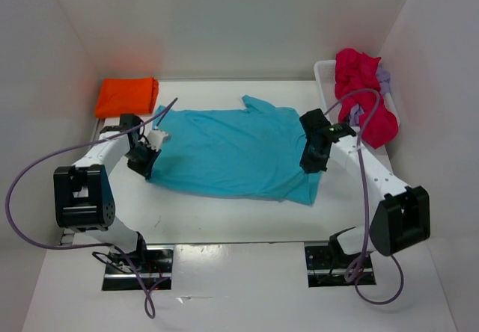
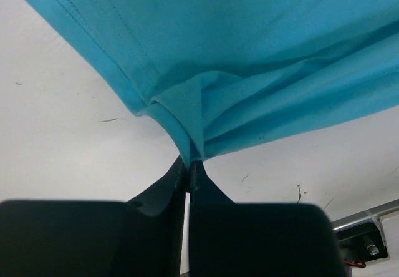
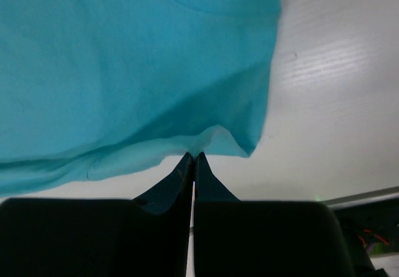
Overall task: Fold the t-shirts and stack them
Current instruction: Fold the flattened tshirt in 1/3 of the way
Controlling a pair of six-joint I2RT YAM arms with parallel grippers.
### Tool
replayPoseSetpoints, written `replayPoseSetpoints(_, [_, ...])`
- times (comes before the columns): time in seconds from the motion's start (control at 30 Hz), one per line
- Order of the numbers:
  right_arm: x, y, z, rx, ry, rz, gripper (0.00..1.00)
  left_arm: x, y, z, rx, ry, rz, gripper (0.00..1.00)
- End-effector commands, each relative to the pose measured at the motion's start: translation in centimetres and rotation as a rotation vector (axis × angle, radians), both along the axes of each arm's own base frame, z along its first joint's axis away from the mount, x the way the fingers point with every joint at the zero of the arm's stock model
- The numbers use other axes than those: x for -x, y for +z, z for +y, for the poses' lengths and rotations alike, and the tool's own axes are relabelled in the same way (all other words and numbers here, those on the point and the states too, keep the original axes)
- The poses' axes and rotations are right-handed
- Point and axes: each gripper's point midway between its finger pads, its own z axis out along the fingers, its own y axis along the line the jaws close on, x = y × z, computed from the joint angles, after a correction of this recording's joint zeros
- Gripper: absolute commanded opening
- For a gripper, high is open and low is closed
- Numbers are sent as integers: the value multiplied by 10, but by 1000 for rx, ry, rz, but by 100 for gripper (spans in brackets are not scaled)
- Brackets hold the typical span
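A teal t-shirt [image 1: 232, 152] lies spread across the middle of the white table. My left gripper [image 1: 144, 158] is shut on the shirt's left edge; in the left wrist view the cloth [image 2: 206, 71] bunches into the closed gripper [image 2: 189, 165]. My right gripper [image 1: 313, 158] is shut on the shirt's right edge; in the right wrist view the teal cloth [image 3: 124, 71] pinches into the closed gripper [image 3: 193, 156]. A folded orange t-shirt [image 1: 127, 96] lies at the back left. A pile of crumpled pink and red shirts [image 1: 364, 96] fills a bin at the back right.
A white bin [image 1: 325, 78] holds the unfolded shirts at the back right. White walls enclose the table on three sides. Purple cables [image 1: 30, 175] loop off both arms. The arm bases [image 1: 138, 266] sit at the near edge.
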Motion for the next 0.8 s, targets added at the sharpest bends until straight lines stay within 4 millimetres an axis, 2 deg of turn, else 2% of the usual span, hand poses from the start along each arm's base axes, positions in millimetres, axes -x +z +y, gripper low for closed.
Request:
replayPoseSetpoints(0.0, [-49, 21, 4, 55, 57, -129, 0, -16, 23, 0, 20, 25, -75, 0])
replayPoseSetpoints(0.07, [-66, 13, 4, 92, 70, -121, 0, -22, 28, 0, 25, 48, -86, 0])
replayPoseSetpoints(0.1, [-78, 17, 1, 124, 72, -147, 0, -25, 25, -2, 40, 62, -75, 0])
replayPoseSetpoints(0.13, [-85, 9, 1, 146, 68, -129, 0, -35, 30, -1, 40, 72, -97, 0])
replayPoseSetpoints(0.2, [-100, 10, 1, 170, 84, -146, 0, -41, 25, -5, 69, 106, -75, 0])
replayPoseSetpoints(0.23, [-105, 3, 1, 190, 93, -135, 0, -42, 25, -7, 78, 104, -66, 0])
replayPoseSetpoints(0.37, [-134, 5, -8, 192, 65, -168, 0, -54, 26, -10, 106, 119, -67, 0])
replayPoseSetpoints(0.4, [-137, 5, -7, 192, 65, -168, 0, -60, 31, -12, 118, 127, -85, 1])
replayPoseSetpoints(0.43, [-143, 9, -10, 182, 61, -187, 0, -63, 34, -14, 129, 134, -92, 3])
replayPoseSetpoints(0.5, [-154, 7, -10, 179, 67, -190, 0, -67, 30, -14, 132, 143, -86, 13])
replayPoseSetpoints(0.53, [-157, 7, -10, 187, 86, -190, 0, -71, 34, -13, 131, 142, -101, 15])
replayPoseSetpoints(0.63, [-169, 4, -5, 182, 99, -193, 0, -78, 27, -9, 148, 178, -87, 18])
replayPoseSetpoints(0.73, [-176, -1, -2, 174, 103, -191, 0, -93, 28, -6, 212, 220, -96, 23])
replayPoseSetpoints(0.77, [-175, -5, 0, 170, 116, -179, 0, -105, 30, -4, 235, 222, -108, 26])
